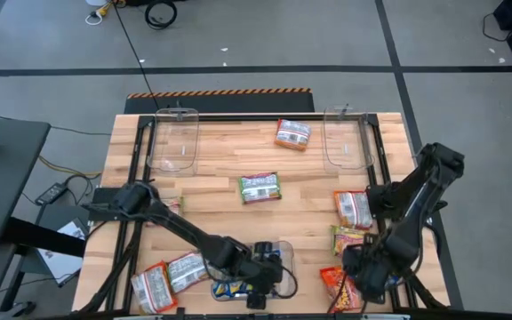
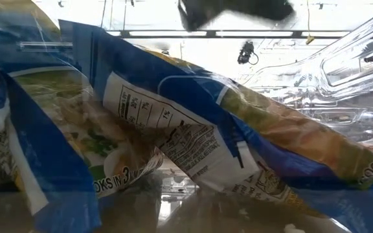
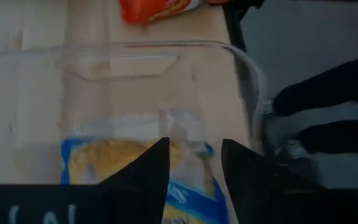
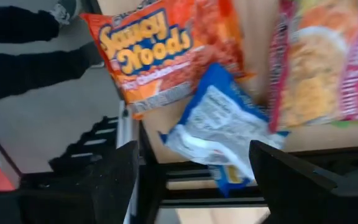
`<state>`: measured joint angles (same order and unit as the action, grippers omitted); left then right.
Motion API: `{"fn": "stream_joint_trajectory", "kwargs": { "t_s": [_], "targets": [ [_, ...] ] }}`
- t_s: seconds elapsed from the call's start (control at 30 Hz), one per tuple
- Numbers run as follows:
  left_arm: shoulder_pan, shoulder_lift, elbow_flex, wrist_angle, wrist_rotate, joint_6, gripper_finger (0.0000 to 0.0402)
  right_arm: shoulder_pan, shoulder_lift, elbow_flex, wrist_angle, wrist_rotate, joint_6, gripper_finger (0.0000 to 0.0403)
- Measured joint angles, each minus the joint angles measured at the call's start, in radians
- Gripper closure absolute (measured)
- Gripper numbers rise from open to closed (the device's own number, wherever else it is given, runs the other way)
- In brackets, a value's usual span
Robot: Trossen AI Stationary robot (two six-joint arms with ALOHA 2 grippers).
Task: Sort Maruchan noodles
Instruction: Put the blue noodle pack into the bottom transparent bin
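Note:
My left gripper [image 3: 194,171] is open over a clear bin [image 1: 278,258] at the table's near edge. Blue-and-yellow noodle packets [image 3: 117,162] lie in that bin and fill the low view [image 2: 173,142]. My right gripper [image 4: 191,180] is wide open near the near right corner, above a crumpled blue packet [image 4: 219,127] that lies at the table's edge. Beside it lie an orange-red packet [image 4: 160,50] and a pink packet [image 4: 328,62]. The high view shows the orange-red one [image 1: 334,283]; the blue one is hidden under the gripper there.
Two more clear bins [image 1: 174,142] [image 1: 345,142] stand at the far edge. Loose packets lie about: orange [image 1: 292,133], green [image 1: 260,188], pink ones on the right [image 1: 354,209] [image 1: 349,238], two near the left corner [image 1: 154,286] [image 1: 185,268]. A black frame [image 1: 140,160] borders the table.

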<state>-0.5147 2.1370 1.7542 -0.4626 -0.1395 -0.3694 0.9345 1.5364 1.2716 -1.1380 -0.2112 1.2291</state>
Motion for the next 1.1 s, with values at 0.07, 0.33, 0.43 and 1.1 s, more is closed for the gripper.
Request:
{"fn": "stream_joint_trajectory", "kwargs": {
  "t_s": [0.07, 0.33, 0.43, 1.1],
  "targets": [
    [0.010, 0.031, 0.000, 0.050, -0.006, 0.053, 0.0258, 0.012, 0.013, 0.000, 0.029, 0.000, 0.035, 0.0093],
    [0.069, 0.106, 0.000, 0.134, 0.044, 0.079, 0.0260, 0.022, 0.019, 0.000, 0.064, 0.025, 0.108, 0.0093],
    [0.094, 0.106, 0.000, 0.061, 0.073, 0.023, 0.0260, 0.022, 0.019, 0.000, 0.064, 0.026, 0.111, 0.0093],
    [0.111, 0.051, 0.001, -0.158, 0.209, -0.252, 0.0260, 0.040, 0.019, 0.000, 0.057, 0.121, 0.028, 0.0093]
  ]
}}
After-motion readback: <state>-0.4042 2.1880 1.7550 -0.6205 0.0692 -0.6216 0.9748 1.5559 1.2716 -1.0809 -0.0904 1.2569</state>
